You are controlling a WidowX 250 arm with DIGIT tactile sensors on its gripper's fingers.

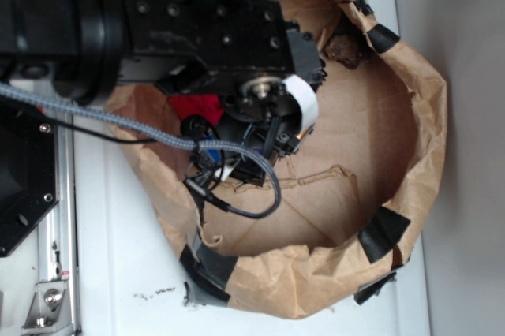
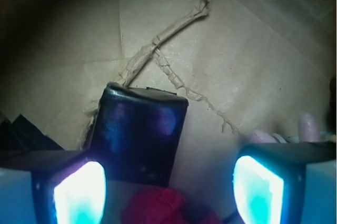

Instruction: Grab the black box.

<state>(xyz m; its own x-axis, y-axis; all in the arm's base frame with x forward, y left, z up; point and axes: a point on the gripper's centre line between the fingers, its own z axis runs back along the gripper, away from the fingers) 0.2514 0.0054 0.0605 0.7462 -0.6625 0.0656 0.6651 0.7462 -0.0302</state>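
Approach step. Claw (image 2: 168, 182) spread wide, empty, above black box (image 2: 138, 134) in paper bag (image 1: 410, 91). Next: shift left, descend, close.

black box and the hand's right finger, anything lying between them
Only bare brown paper of the bag floor lies between the black box and the right finger; the wrist view shows it. The red wad lies lower, between both fingers.

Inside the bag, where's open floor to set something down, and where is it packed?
Free: the paper bag floor right of the gripper, between the torn crease and the far wall, below the brown lump. Crowded: by the open jaws, where the black box and red wad sit together.
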